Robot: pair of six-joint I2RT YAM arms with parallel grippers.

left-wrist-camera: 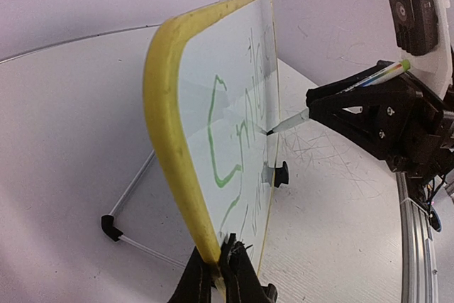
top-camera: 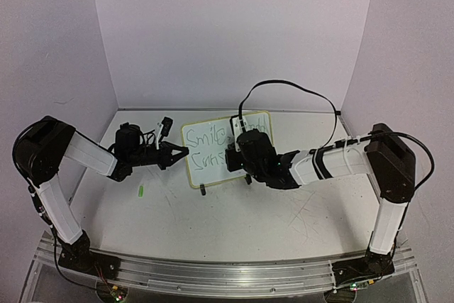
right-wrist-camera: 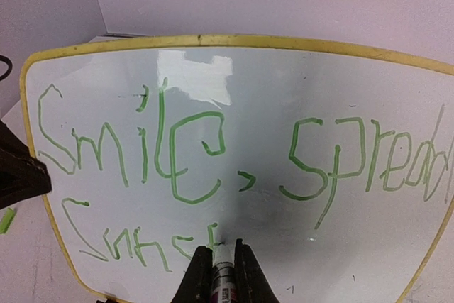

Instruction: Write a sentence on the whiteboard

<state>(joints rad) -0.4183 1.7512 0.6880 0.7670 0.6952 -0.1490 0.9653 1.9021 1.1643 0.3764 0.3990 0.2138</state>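
Green and small, a loose piece (top-camera: 141, 191) lies on the scratched white table (top-camera: 234, 225) just in front of the left wrist; what it is cannot be made out. To its right the left gripper (top-camera: 183, 152) has its jaws closed on the left edge of the whiteboard (top-camera: 207, 173), and the left wrist view shows the black fingertips (left-wrist-camera: 241, 278) pinching the yellow frame. The whiteboard stands tilted back near the far side of the table, on a thin wire stand (left-wrist-camera: 131, 189) with black feet (left-wrist-camera: 280, 174). The sentence (right-wrist-camera: 177, 154) crosses it in light green: "Smile, spread" on the upper line, then a lower line beginning "Sun" whose later letters are hard to read. The right gripper (right-wrist-camera: 221, 260) is clamped on a marker (right-wrist-camera: 222, 278), whose tip touches the board at the end of the lower line. From above, the right wrist stands in front of the board's right half and hides most of both lines there. In the right wrist view the upper line's end is cut off at the picture's edge. A black cable (top-camera: 298, 90) loops above the right arm
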